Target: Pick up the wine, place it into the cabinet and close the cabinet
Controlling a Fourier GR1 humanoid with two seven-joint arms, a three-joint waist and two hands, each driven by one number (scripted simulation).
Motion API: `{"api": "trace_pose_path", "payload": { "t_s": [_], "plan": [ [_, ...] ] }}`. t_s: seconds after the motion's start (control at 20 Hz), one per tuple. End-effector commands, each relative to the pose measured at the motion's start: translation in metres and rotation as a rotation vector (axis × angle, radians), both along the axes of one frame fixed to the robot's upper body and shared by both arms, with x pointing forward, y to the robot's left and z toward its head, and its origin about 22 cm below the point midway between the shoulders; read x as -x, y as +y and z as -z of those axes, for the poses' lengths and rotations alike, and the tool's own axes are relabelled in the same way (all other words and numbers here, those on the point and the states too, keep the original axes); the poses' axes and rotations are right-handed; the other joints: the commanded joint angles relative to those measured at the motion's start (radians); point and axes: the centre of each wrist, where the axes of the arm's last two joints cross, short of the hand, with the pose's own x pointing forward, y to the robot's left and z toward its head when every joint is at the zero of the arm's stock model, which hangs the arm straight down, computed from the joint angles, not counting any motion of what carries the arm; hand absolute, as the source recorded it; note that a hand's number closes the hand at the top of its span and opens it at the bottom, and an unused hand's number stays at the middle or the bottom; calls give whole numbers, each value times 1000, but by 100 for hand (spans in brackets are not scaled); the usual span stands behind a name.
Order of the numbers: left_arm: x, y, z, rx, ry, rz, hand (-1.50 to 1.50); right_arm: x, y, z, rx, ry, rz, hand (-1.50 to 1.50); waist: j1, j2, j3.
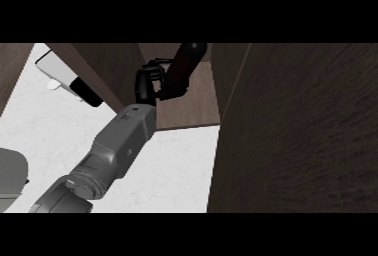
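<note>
The white counter [177,170] at the left is evenly and brightly lit; the cabinet [199,107] interior is left dim, perhaps shaded by its door [295,140].

One wine bottle [183,67], one hand [145,85], one forearm [118,145], one cabinet [193,112], one open door [295,140].

You are looking into a kitchen, as you can see from the dark wooden cabinet [193,111] with its open door [295,135] and the white, stone-like surface [173,170].
</note>
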Motion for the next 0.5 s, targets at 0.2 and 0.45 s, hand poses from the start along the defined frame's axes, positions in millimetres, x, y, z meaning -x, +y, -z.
{"api": "trace_pose_path", "payload": {
  "t_s": [0.2, 0.45],
  "plan": [
    [17, 8, 29, 195, 67, 32, 150, 7, 1, -1, -19, -12, -37, -150, -8, 3, -1],
    [23, 12, 37, 219, 55, 20, 150, 1, 6, 2, -12, -7, -58, -150, -47, 4, -1]
  ]
}}
